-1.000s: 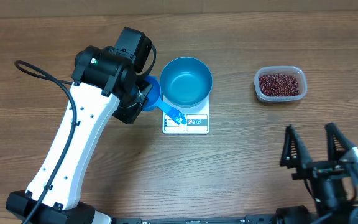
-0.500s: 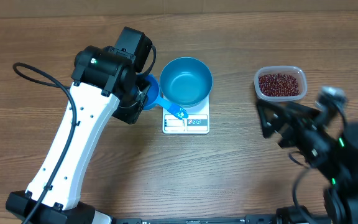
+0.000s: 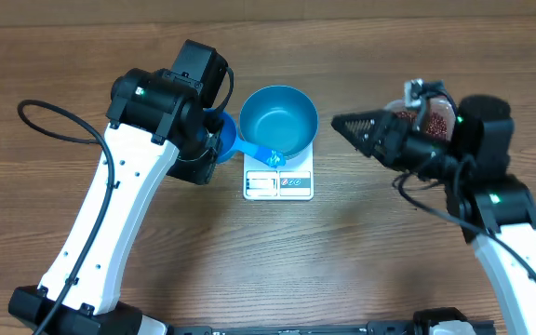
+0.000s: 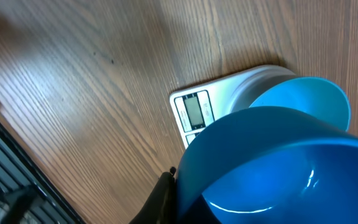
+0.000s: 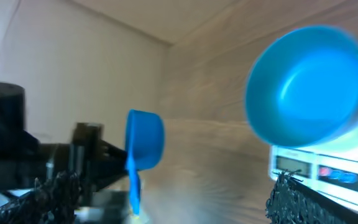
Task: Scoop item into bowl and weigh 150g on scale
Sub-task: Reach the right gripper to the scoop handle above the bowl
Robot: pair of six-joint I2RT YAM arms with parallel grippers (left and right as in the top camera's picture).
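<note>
The blue bowl (image 3: 279,121) stands empty on the white scale (image 3: 278,184), seen again in the right wrist view as bowl (image 5: 309,87) and scale (image 5: 328,167). My left gripper (image 3: 207,147) is shut on the small blue scoop (image 3: 229,141), whose handle reaches over the scale's corner. The scoop (image 4: 272,168) fills the lower right of the left wrist view, in front of the bowl (image 4: 312,99) and scale (image 4: 194,112). My right gripper (image 3: 350,126) is open, empty, pointing left just right of the bowl. The beans (image 3: 435,119) lie in a clear tub, mostly hidden under the right arm.
The left arm's white link (image 3: 110,223) slants across the left half of the wooden table (image 3: 342,251). A black cable (image 3: 54,116) loops out to its left. The right arm (image 3: 501,205) rises from the front right corner.
My right arm has swung from the front right edge up and left, and now hangs over the tub with its open gripper near the bowl. The scoop's handle tipped slightly upward.
</note>
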